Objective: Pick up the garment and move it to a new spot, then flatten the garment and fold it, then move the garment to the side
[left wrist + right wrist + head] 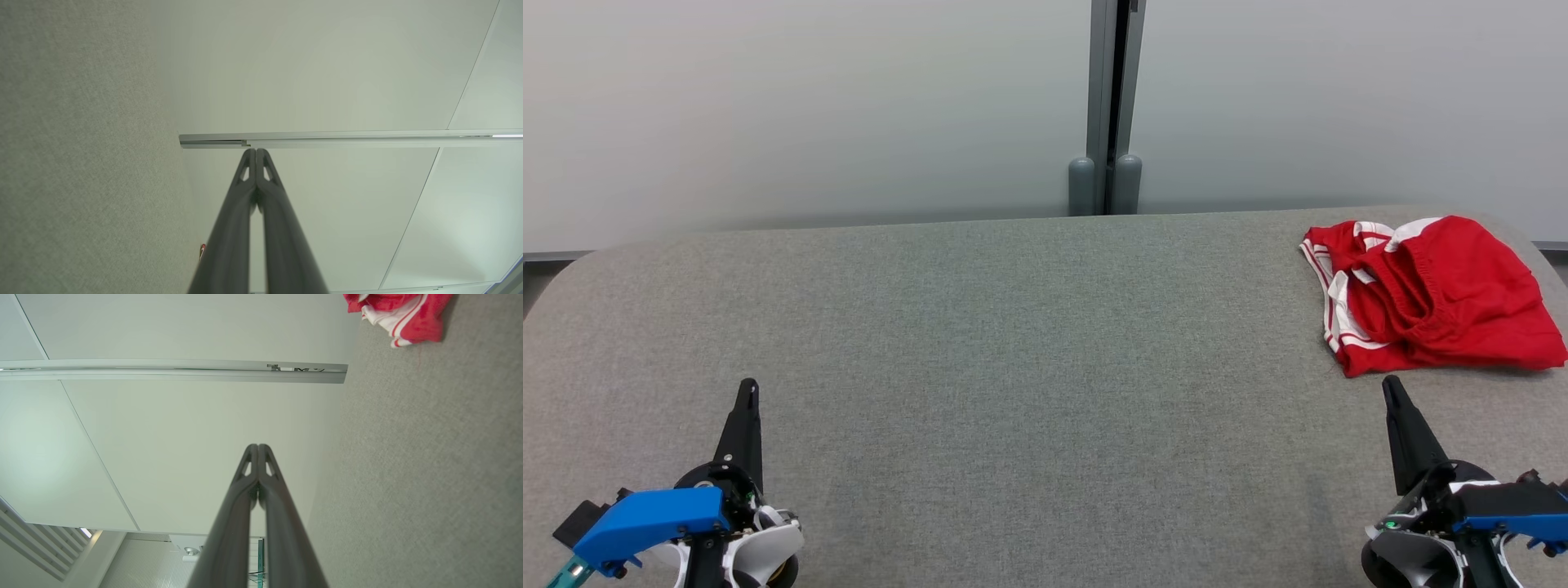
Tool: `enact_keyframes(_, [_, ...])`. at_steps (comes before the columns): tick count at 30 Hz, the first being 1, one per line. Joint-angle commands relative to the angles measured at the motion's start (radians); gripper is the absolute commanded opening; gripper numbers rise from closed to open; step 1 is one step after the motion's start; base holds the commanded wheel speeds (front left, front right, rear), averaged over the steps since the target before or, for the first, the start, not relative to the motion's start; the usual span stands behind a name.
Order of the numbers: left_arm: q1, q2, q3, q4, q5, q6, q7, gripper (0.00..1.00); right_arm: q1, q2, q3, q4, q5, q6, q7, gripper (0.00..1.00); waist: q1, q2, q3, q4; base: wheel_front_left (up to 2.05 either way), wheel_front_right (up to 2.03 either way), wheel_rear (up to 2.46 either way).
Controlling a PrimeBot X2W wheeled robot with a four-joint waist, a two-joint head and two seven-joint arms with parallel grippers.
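A grey fabric-covered table point(1013, 343) is shown from above, backed by pale wall panels point(809, 106). A red garment point(1433, 294) with white stripes, seemingly a pair of shorts, is seen at the table's far right, near the back edge and close to the rounded corner. It is bunched rather than laid flat: the elastic waistband is gathered across the middle, a striped edge is turned up on its left side, and the layers are lapped loosely over one another.

The left gripper point(748, 390) is held well above the near left of the table, well apart from the garment. Its two dark fingers are pressed together and nothing is held. The right gripper point(1390, 390) is held at the near right, near the garment's front edge but not touching it. Its fingers are likewise closed together and empty.

The stage cannot be settled. The scene is fitted equally by a garment lying in a heap to be lifted and by one loosely folded and set aside, so no particular move can be advised.

Only the handling can be judged. The cloth is limp and layered, so a shallow pinch is likely to catch the top layer alone. The firmest hold is probably offered by the waistband. A slide off the table is risked by any push to the right.
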Motion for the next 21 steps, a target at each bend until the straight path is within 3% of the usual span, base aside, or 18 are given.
enact_keyframes(1, [-0.010, -0.001, 0.002, -0.004, -0.002, -0.003, 0.004, 0.00, -0.014, 0.001, -0.003, -0.004, 0.002, 0.000, 0.003, 0.00, 0.0000, -0.0001, 0.000, 0.000, 0.00, 0.00, 0.00])
enact_keyframes(21, [-0.010, -0.001, 0.002, -0.004, -0.002, -0.003, 0.004, 0.00, -0.014, 0.001, -0.003, -0.004, 0.002, 0.000, 0.003, 0.00, 0.0000, -0.0001, 0.000, 0.000, 0.00, 0.00, 0.00])
